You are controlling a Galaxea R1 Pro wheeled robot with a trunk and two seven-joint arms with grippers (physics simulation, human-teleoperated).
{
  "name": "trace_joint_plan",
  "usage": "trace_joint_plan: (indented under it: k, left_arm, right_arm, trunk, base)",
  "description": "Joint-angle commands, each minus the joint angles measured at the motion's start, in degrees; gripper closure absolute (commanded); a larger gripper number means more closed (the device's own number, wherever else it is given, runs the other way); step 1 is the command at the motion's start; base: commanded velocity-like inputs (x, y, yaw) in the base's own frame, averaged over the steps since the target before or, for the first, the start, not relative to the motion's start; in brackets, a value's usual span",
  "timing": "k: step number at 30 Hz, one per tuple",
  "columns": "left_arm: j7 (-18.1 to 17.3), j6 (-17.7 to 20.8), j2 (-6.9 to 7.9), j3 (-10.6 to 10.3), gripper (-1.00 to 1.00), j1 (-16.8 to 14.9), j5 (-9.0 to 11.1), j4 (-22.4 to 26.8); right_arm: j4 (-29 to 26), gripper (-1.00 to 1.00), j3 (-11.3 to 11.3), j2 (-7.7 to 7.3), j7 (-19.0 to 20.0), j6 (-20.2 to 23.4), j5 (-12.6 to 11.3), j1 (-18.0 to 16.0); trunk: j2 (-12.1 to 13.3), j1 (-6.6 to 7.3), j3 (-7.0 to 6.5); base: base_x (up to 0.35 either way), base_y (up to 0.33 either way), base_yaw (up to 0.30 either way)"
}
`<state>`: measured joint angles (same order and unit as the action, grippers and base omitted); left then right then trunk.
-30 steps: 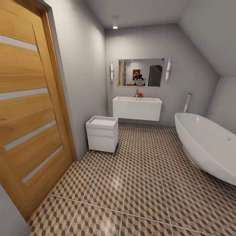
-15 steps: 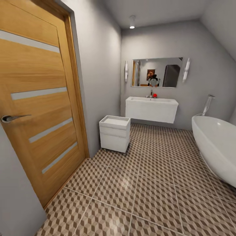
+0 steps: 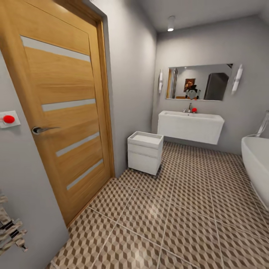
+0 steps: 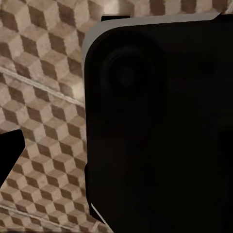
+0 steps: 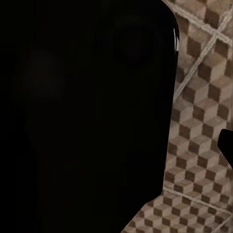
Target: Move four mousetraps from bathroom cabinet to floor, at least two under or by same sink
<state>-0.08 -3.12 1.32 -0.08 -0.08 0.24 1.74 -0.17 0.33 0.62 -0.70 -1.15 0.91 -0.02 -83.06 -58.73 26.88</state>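
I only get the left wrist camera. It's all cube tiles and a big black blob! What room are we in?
Observer: A bathroom. The head view shows a white sink on the far wall, under a mirror.
Operator: Is there a door?
Observer: Yes, a wooden door on the left, with a metal handle.
Operator: What's near the sink?
Observer: A small white drawer unit stands on the floor between door and sink, and a white bathtub sits at the right edge.
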Motion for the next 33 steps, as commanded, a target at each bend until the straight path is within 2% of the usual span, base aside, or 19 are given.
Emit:
trace_joint_plan:
  k: [1,33]
  left_arm:
    - [0.0,-0.1,0.00,0.0,-1.00,0.0,0.0,0.0]
    - [0.0,-0.1,0.00,0.0,-1.00,0.0,0.0,0.0]
  right_arm:
    - [0.0,-1.00,0.0,0.00,-0.1,-0.2,0.1,0.0]
    - [0.0,-1.00,0.0,0.01,-0.1,-1.1,0.1,0.0]
  trunk:
    - [0.0,0.00,0.05]
    - [0.0,0.00,0.00]
  base:
    - [0.000,0.000,0.269]
    - [0.000,0.000,0.269]
